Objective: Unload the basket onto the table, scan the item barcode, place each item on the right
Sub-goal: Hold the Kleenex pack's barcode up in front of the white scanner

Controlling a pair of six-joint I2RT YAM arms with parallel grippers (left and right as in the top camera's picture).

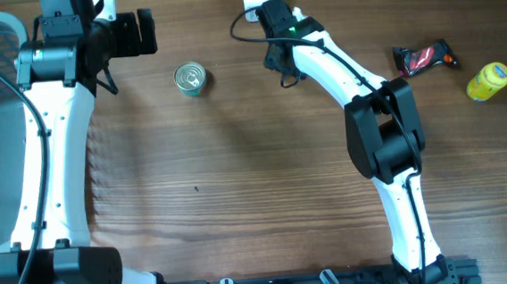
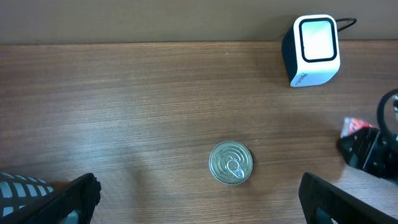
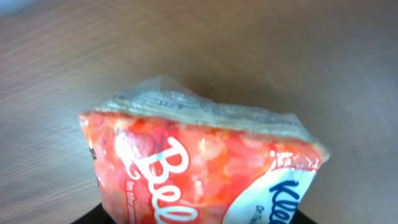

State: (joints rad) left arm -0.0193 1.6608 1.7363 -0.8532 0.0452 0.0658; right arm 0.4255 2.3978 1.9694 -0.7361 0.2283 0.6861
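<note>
Tissue pkt [image 3: 199, 168]: orange-red wrap w/ white lettering, crimped clear top seam.

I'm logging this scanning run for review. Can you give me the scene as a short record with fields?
scanner: white-faced, standing at the far side of the table
right gripper: shut on the red tissue packet
left gripper: open, empty, above the can
can: upright, pull tab on top, untouched
other items: dark snack packet and yellow bottle, on the right arm's side
scan state: tissue packet apart from the scanner, not yet presented
</note>
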